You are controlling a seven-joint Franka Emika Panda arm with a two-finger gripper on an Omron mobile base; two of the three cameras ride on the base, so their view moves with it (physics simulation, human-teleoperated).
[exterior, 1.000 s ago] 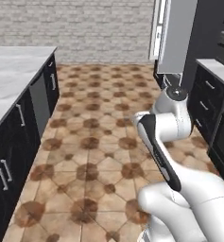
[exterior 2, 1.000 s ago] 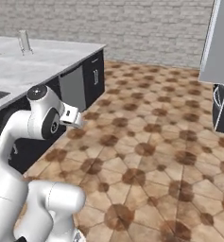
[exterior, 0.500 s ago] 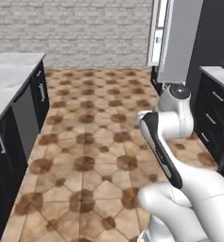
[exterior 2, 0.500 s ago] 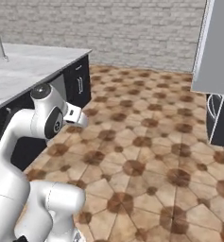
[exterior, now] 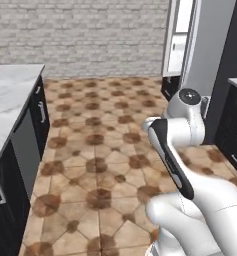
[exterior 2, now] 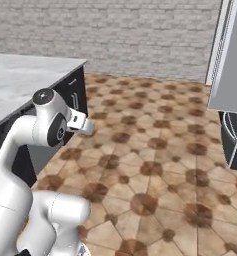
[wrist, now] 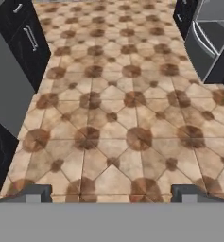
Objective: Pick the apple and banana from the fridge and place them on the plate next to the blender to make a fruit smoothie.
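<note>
Fridge [exterior: 202, 55] stands at the upper right of the left base view, its grey door ajar. Gripper [wrist: 111, 193] hangs over brown tiled floor [wrist: 118, 108], fingers spread wide, holding nothing.

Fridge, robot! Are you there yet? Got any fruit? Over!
Gripper open, empty. Fridge ahead right, door ajar. Bare tiled floor between. Over.

white arm [exterior: 176, 150] folded at the elbow, hand aimed down at the tiled floor [wrist: 118, 118], gripper [wrist: 111, 193] fingers spread wide, holding nothing
</note>
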